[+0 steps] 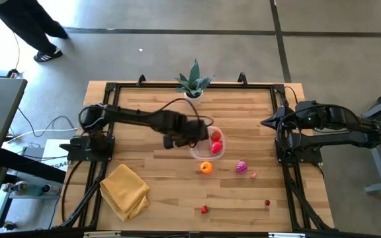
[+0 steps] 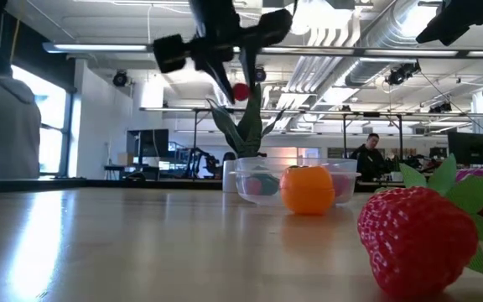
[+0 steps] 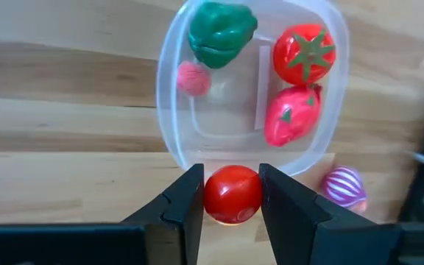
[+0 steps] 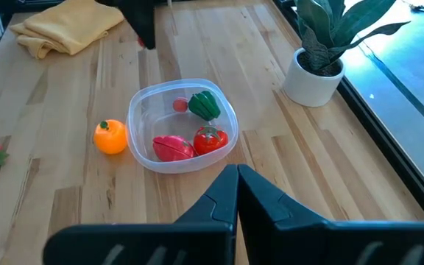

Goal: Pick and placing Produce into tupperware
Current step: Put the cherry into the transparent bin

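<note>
The left gripper (image 3: 232,197) pinches a small red tomato (image 3: 232,194) above the tub's (image 3: 169,118) near rim. Released here, it could strike the rim and roll away. The right gripper (image 4: 237,193), fingers together and empty, waits well aside.

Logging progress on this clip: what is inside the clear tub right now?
Inside the tub: a green pepper, a tomato, a red-pink piece, a small pink piece. Nothing visibly hidden.

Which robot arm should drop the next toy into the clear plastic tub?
The left one, probably. Its left gripper is shut on a small round red toy fruit just beside the clear plastic tub. The right gripper is shut on nothing and waits at the table's right edge.
</note>
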